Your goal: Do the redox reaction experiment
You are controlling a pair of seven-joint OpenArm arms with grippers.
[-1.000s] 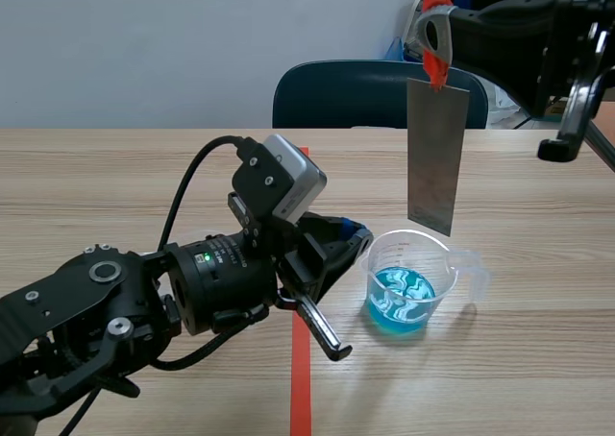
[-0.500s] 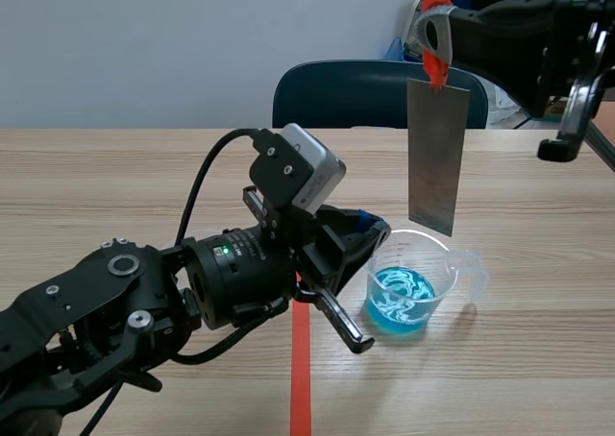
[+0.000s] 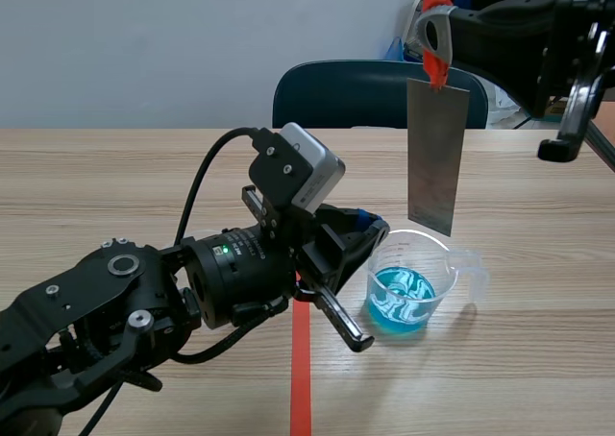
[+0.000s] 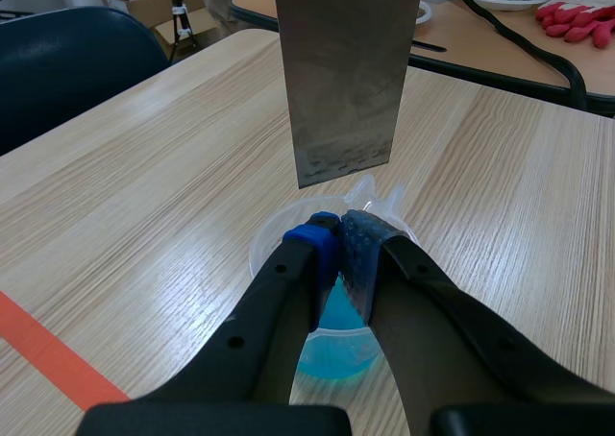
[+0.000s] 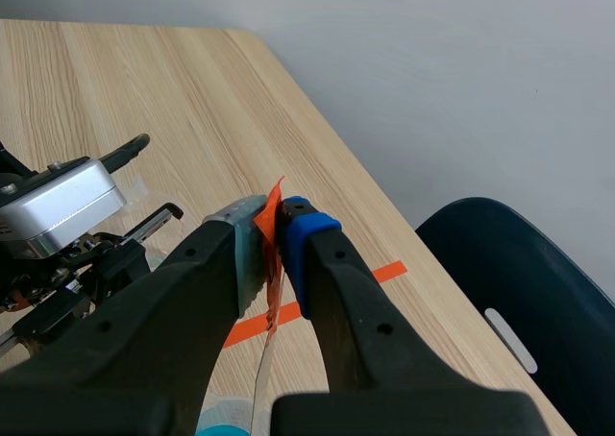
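since a second ago the left arm has pushed forward to the plastic cup (image 3: 408, 284) (image 4: 272, 241), then held there. its jaws are clenched on nothing, pads pressed together just over the cup's rim on the side away from the handle. the cup stands on the counter (image 3: 538, 359) with blue liquid (image 3: 401, 302) in it. straight above the cup the metal strip (image 3: 437, 157) (image 4: 346, 81) hangs upright, its lower edge just clear of the rim, and the right jaws grasp the strip by its orange tab (image 3: 435, 66) (image 5: 272, 213).

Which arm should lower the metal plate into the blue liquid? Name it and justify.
Right. The right gripper holds the metal plate by its orange tag, hanging just above the beaker. The left gripper is shut on nothing, just above the beaker's rim.
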